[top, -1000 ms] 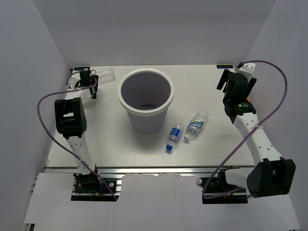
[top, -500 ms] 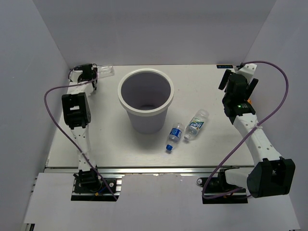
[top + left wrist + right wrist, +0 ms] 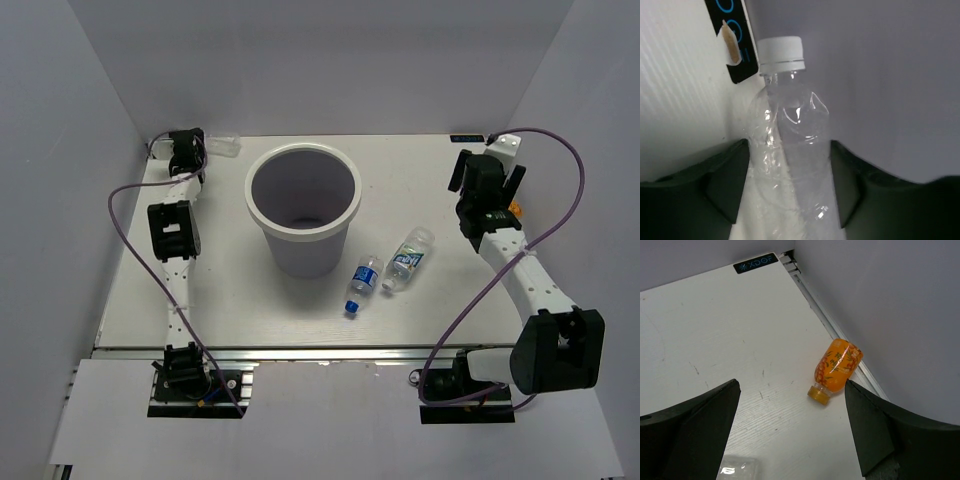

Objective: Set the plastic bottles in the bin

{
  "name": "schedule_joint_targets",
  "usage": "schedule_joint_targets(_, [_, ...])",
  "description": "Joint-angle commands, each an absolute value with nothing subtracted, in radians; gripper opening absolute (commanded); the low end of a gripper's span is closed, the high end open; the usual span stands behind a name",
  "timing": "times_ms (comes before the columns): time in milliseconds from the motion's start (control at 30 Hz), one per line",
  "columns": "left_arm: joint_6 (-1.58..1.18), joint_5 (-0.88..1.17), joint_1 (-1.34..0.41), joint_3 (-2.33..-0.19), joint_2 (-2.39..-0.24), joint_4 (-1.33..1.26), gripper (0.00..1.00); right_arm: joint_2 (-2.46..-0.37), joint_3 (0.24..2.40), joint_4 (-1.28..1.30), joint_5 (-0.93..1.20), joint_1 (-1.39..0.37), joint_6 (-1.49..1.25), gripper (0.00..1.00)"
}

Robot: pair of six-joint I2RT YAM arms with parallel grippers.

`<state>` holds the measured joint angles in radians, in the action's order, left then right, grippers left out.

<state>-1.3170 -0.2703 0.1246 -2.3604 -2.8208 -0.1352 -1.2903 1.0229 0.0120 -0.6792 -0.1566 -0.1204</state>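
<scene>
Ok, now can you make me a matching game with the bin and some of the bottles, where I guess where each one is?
Things:
1. orange bottle
2. clear bottle with a white cap
3. blue-capped bottle
4. bin

Places:
A. standing upright, open end up
B. between the fingers of the left tool
C. lying by the right wall
D. lying close to the bin

Pairs: 1-C, 2-B, 3-D, 4-A
</scene>
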Motion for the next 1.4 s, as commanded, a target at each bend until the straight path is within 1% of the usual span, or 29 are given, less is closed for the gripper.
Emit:
schedule_joint_targets(0, [-1.361,-0.195,0.118,-2.397,-2.899,-0.133,0.59,-1.312,0.999,-0.017,-0.629,-0.152,-0.112,0.89])
schedule_joint_targets(33, [-1.355,-0.192,0.117,-2.414,-2.914,-0.121,0.51,-1.324,1.002,-0.02,-0.618,-0.15,-0.112,0.89])
schedule_joint_targets(67, [-1.345,-0.192,0.114,-2.399,-2.907,-0.115,0.46,-1.33,1.012,-0.023,-0.612,-0.15,-0.113,0.89])
schedule_joint_targets(100, [-1.329,-0.19,0.11,-2.366,-2.889,-0.129,0.36,-1.331,1.014,-0.046,-0.598,-0.152,-0.112,0.89])
schedule_joint_targets(167, [-1.307,-0.193,0.106,-2.245,-2.807,-0.173,0.24,-1.336,1.011,-0.07,-0.539,-0.152,-0.118,0.89])
schedule_joint_targets(200, [-1.293,-0.199,0.106,-2.218,-2.781,-0.182,0.1,-1.338,1.011,-0.081,-0.517,-0.15,-0.121,0.89])
schedule_joint_targets(233, [-1.281,-0.193,0.106,-2.206,-2.761,-0.18,0.08,-1.339,1.011,-0.098,-0.481,-0.15,-0.127,0.89])
schedule_joint_targets(333, [-1.218,-0.167,0.104,-2.195,-2.686,-0.129,0.07,-1.336,1.014,-0.13,-0.439,-0.152,-0.133,0.89])
schedule_joint_targets(400, [-1.186,-0.144,0.103,-2.119,-2.594,-0.146,0.04,-1.33,1.008,-0.161,-0.417,-0.152,-0.132,0.89])
schedule_joint_targets(433, [-1.177,-0.126,0.103,-2.071,-2.554,-0.162,0.01,-1.318,1.003,-0.182,-0.396,-0.152,-0.132,0.89])
schedule_joint_targets(467, [-1.157,-0.117,0.1,-2.021,-2.464,-0.217,0.0,-1.309,0.996,-0.236,-0.388,-0.152,-0.136,0.89])
schedule_joint_targets(500, [-1.157,-0.109,0.098,-1.919,-2.464,-0.245,0.0,-1.299,0.985,-0.267,-0.376,-0.152,-0.14,0.9])
schedule_joint_targets(600, [-1.076,-0.074,0.094,-1.787,-2.24,-0.317,0.0,-1.275,0.943,-0.365,-0.324,-0.152,-0.147,0.89])
schedule_joint_targets(633, [-1.057,-0.063,0.094,-1.722,-2.203,-0.322,0.0,-1.275,0.94,-0.376,-0.31,-0.15,-0.153,0.89])
schedule_joint_targets(700, [-1.008,-0.032,0.091,-1.663,-2.096,-0.322,0.0,-1.281,0.951,-0.373,-0.302,-0.15,-0.178,0.89])
schedule_joint_targets(800, [-0.994,0.005,0.092,-1.519,-2.001,-0.369,0.0,-1.284,0.963,-0.359,-0.298,-0.152,-0.205,0.89])
schedule_joint_targets(867, [-0.985,0.079,0.091,-1.422,-1.925,-0.42,0.0,-1.269,0.957,-0.356,-0.292,-0.152,-0.206,0.89])
schedule_joint_targets(1067, [-0.945,0.175,0.089,-1.306,-1.797,-0.442,0.0,-1.186,0.885,-0.436,-0.273,-0.155,-0.175,0.89])
schedule_joint_targets(1367, [-0.893,0.212,0.072,-1.273,-1.68,-0.405,0.0,-1.16,0.873,-0.436,-0.29,-0.155,-0.176,0.89])
